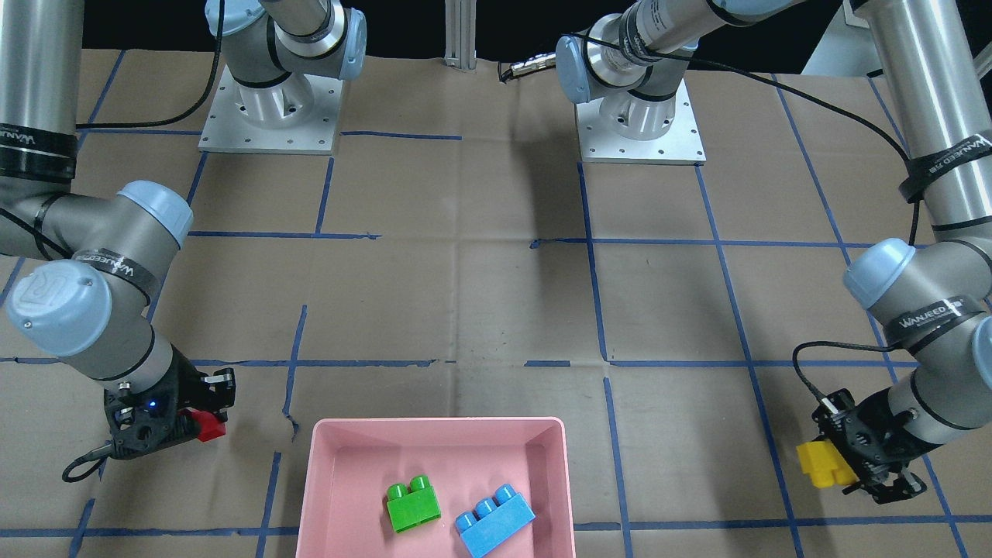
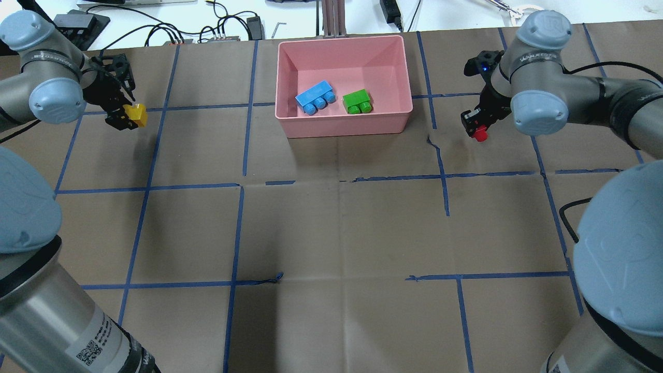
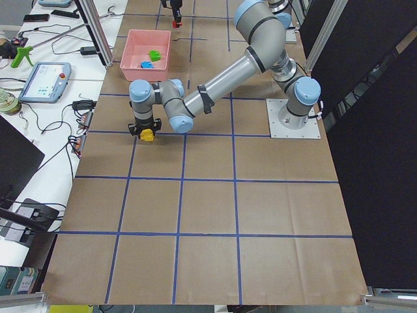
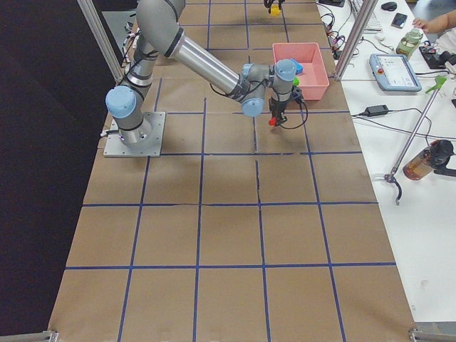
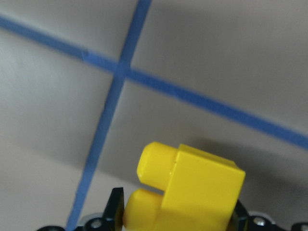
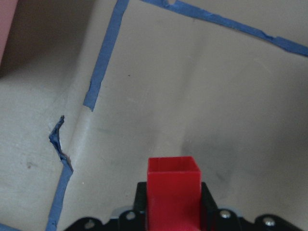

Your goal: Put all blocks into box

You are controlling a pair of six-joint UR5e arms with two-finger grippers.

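Note:
The pink box (image 2: 290,116) stands at the far middle of the table and holds the blue block (image 2: 314,97) and the green block (image 2: 357,101). My left gripper (image 2: 126,117) is shut on the yellow block (image 2: 138,115), held above the table well to the left of the box; the block shows at the bottom of the left wrist view (image 5: 192,190). My right gripper (image 2: 475,128) is shut on the small red block (image 2: 480,135), held above the table to the right of the box; it shows in the right wrist view (image 6: 173,190). In the front-facing view the box (image 1: 325,465), yellow block (image 1: 824,463) and red block (image 1: 208,425) also show.
Blue tape lines form a grid on the brown paper table cover (image 2: 331,233). The arm bases (image 1: 271,108) stand at the robot's edge. Cables and devices (image 2: 171,31) lie beyond the far table edge. A torn tape spot (image 2: 432,142) lies between box and right gripper.

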